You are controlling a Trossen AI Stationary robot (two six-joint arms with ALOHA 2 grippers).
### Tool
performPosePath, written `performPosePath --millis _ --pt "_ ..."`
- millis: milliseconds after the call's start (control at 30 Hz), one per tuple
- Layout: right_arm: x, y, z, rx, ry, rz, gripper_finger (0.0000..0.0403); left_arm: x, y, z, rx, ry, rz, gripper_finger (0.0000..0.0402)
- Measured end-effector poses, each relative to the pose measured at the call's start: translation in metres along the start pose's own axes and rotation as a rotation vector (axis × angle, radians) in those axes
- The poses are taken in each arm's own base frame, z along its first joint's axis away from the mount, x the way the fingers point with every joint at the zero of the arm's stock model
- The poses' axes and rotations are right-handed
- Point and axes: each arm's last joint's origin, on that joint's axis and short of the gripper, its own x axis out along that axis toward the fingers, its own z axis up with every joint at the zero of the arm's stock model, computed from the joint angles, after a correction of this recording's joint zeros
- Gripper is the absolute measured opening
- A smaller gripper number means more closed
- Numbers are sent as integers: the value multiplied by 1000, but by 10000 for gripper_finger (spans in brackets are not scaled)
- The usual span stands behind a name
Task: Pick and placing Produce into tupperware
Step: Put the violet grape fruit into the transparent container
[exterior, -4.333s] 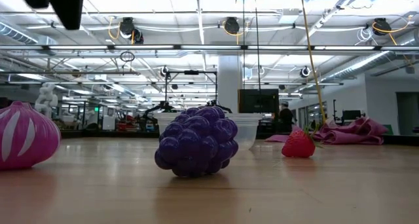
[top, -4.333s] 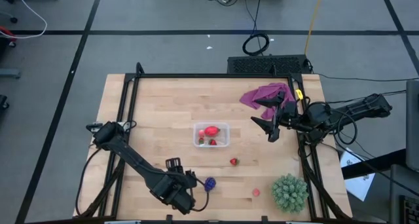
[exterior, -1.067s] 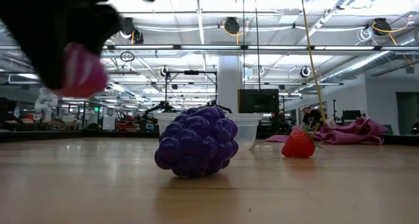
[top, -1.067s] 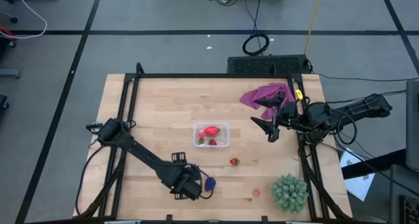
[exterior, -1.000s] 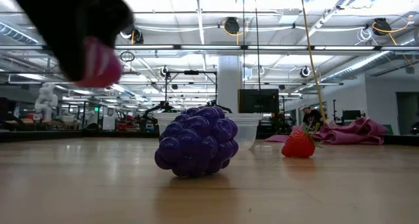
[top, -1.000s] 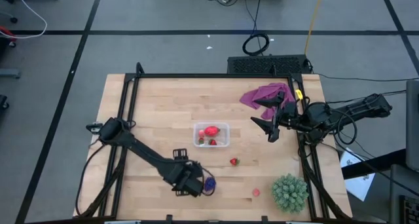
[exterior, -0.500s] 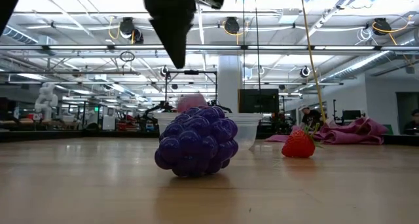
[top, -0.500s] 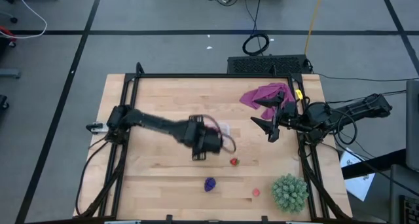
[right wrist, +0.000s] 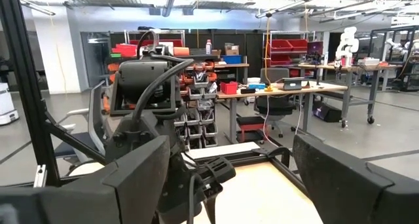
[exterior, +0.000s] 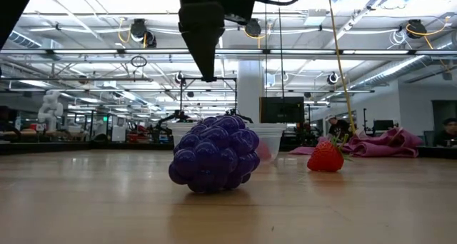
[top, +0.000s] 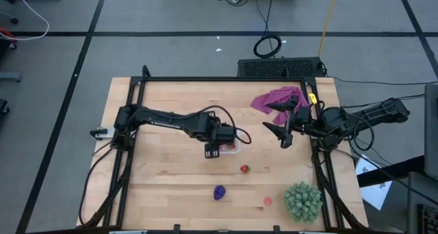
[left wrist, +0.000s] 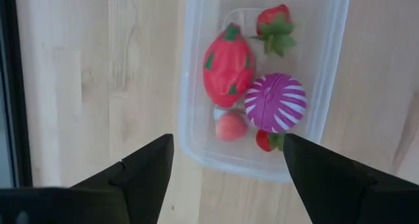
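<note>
Moved since earlier frame: left gripper (top: 213, 149) from near edge to above tupperware (left wrist: 262, 80), fingers apart, empty. Purple striped fruit (left wrist: 275, 102) now inside tupperware with red pieces. Right gripper (top: 279, 128) parked far right, fingers apart.

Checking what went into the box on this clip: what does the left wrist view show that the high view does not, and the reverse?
Only the left wrist view shows the contents of the tupperware: a large red fruit, a purple-and-white striped piece, a strawberry, a pinkish bit and a red piece.

Only the high view shows what remains on the table: a loose strawberry, a purple spiky fruit, a small red bit, the green spiky ball, the cloth, and the right gripper waiting.

Both show the left gripper with jaws open over the tupperware.
</note>
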Motion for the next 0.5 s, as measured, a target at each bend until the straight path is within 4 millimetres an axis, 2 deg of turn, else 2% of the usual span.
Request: performPosePath --millis 233,500 --pt "0 0 0 6 1 0 317 -2 -7 -1 11 -2 -20 294" --pt "0 0 0 7 2 0 317 -12 -38 -10 37 5 -48 294"
